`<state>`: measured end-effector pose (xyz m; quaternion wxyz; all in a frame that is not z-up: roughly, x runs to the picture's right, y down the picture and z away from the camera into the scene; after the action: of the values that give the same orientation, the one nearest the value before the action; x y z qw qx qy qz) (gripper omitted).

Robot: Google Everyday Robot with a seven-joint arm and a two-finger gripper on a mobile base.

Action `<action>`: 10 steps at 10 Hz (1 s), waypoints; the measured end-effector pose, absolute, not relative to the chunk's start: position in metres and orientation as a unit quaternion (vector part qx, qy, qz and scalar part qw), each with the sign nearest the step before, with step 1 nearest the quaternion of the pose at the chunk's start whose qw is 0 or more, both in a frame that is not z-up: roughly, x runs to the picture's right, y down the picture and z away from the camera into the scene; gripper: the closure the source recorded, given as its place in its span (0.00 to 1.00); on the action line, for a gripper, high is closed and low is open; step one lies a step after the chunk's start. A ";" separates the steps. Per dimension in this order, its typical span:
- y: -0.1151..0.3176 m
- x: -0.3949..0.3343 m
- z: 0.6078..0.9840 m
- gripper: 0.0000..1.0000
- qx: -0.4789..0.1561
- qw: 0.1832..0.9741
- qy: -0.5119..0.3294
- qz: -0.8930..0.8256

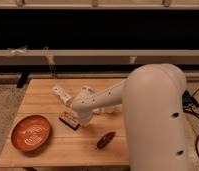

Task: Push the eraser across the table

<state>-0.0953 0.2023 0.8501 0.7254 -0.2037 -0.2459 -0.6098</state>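
The eraser [69, 120], a small flat dark block with a reddish face and a pale edge, lies near the middle of the light wooden plank table [48, 148]. My gripper [82, 114] is at the end of the white arm, low over the table and right against the eraser's right side. The arm's wrist covers the gripper's tip. The large white arm [153, 115] fills the right side of the camera view and hides the table's right part.
An orange-red plate [31, 132] sits at the front left of the table. A dark red-brown elongated lump [106, 140] lies to the front right of the eraser. A small white object [61, 93] lies behind the gripper. Dark shelving stands behind the table.
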 end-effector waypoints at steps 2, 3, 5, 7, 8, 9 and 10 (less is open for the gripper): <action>0.198 -0.106 0.856 1.00 -0.199 0.721 -0.253 -0.614; 0.198 -0.108 0.857 1.00 -0.197 0.719 -0.254 -0.616; 0.197 -0.108 0.856 1.00 -0.198 0.719 -0.254 -0.617; 0.197 -0.109 0.856 1.00 -0.196 0.718 -0.255 -0.617; 0.194 -0.119 0.857 1.00 -0.190 0.712 -0.262 -0.623; 0.192 -0.134 0.858 1.00 -0.183 0.707 -0.270 -0.628; 0.189 -0.145 0.858 1.00 -0.179 0.704 -0.273 -0.631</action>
<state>-0.1453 0.1892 0.8581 0.7038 -0.1793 -0.2731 -0.6308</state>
